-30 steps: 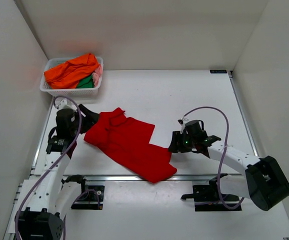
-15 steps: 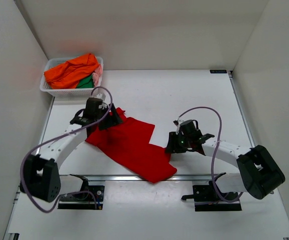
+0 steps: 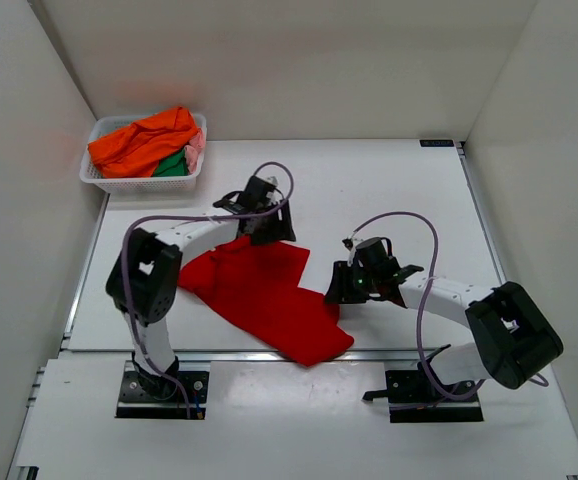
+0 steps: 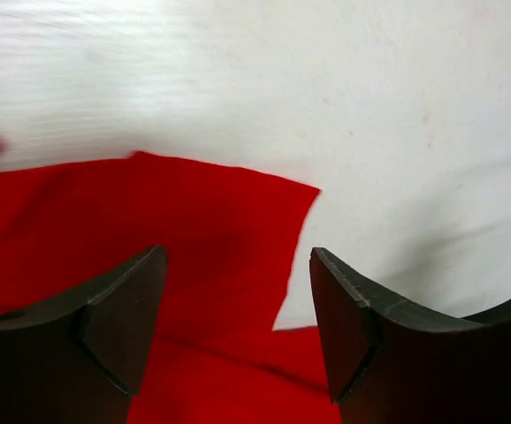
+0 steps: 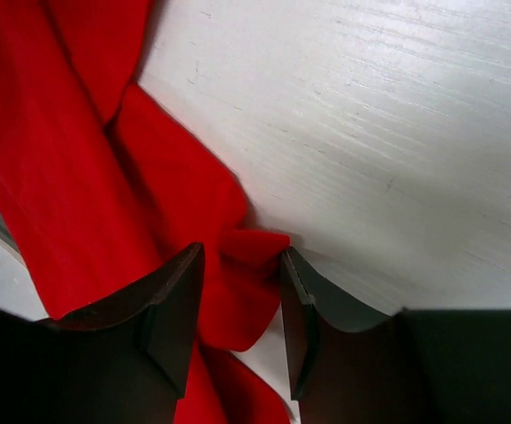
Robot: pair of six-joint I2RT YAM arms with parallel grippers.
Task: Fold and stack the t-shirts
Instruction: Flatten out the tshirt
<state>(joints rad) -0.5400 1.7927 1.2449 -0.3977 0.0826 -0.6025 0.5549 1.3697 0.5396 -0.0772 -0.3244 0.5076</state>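
Observation:
The red t-shirt [image 3: 259, 290] lies spread and partly folded on the white table, running from the left middle towards the front edge. My left gripper [image 3: 279, 232] hovers over its far edge with the jaws wide open and empty; the left wrist view shows a shirt corner [image 4: 238, 221] below my left gripper [image 4: 238, 331]. My right gripper [image 3: 342, 287] is at the shirt's right edge. In the right wrist view a bunched fold of the red t-shirt [image 5: 247, 283] sits between the part-open jaws of my right gripper [image 5: 238, 309].
A white mesh basket [image 3: 139, 183] stands at the back left corner, holding an orange t-shirt [image 3: 144, 140], a green one [image 3: 174, 165] and a pink one [image 3: 196, 150]. White walls enclose the table on three sides.
My left arm has swung from the shirt's left side across to its far edge. My right gripper has stayed at the shirt's right edge. The shirt lies much as before.

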